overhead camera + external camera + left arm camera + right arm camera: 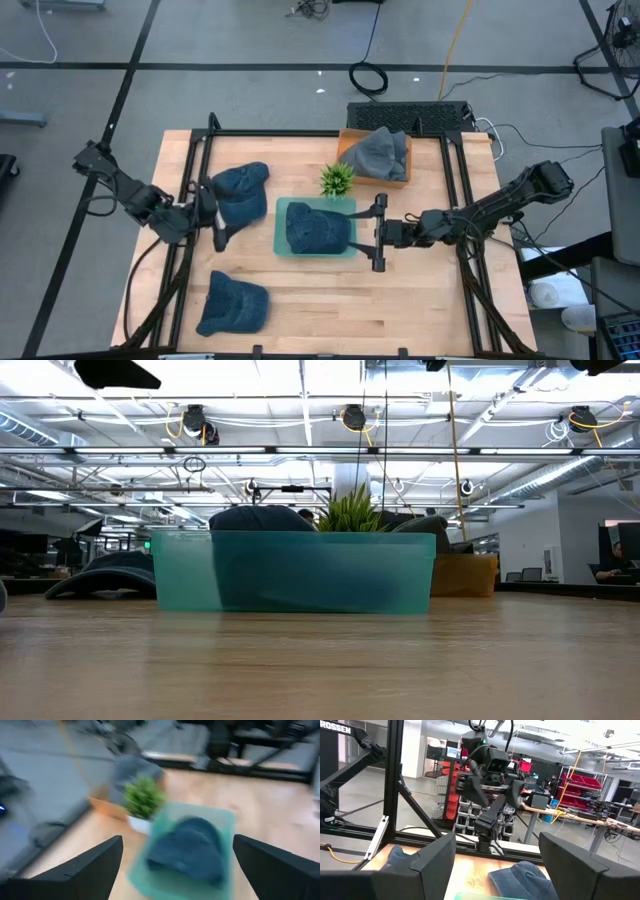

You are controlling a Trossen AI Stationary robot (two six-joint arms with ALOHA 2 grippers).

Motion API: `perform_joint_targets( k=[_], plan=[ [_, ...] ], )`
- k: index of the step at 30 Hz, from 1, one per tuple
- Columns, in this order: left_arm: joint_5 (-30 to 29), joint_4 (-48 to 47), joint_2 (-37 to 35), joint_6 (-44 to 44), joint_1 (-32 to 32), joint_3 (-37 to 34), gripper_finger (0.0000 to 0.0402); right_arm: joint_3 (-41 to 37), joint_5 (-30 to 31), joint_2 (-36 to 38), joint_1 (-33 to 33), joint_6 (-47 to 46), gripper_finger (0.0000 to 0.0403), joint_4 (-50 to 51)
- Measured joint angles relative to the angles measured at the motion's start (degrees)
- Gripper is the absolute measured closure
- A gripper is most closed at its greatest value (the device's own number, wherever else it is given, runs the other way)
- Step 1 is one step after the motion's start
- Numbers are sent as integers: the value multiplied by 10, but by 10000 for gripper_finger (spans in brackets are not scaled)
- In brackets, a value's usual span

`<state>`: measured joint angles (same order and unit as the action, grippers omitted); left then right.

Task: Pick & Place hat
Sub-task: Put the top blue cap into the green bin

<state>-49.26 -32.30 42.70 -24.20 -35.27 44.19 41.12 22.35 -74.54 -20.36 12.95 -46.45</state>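
Note:
A dark blue hat (315, 228) lies in a teal tray (283, 245) at the table's middle; the left wrist view shows the hat (192, 847) and the tray (165, 817) ahead. My right gripper (377, 233) is open at the tray's right edge, fingers pointing left. My left gripper (213, 214) is open, raised beside a second blue hat (242, 188) that lies left of the tray. A third blue hat (232, 303) lies near the table's near left corner. The low view shows the tray (295, 570), with dark gripper fingertips at the top of the view.
A small potted plant (337, 180) stands right behind the tray. A cardboard box (398, 181) holding a grey hat (378, 153) sits at the far edge. Black frame rails (463, 190) run along the table's left and right sides. Bare wood lies near and right of the tray.

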Motion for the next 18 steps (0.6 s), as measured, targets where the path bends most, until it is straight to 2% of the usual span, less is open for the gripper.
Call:
perform_joint_targets(
  k=[4, 11, 18],
  plan=[
    [91, -54, 0, -81, 0, 12, 14, 0, 0, 0, 0, 13, 129, 0],
    [175, -211, 0, -205, 0, 30, 14, 0, 0, 0, 0, 19, 129, 0],
    [268, -314, 0, -341, 0, 60, 14, 0, 0, 0, 0, 32, 129, 0]
  ],
)
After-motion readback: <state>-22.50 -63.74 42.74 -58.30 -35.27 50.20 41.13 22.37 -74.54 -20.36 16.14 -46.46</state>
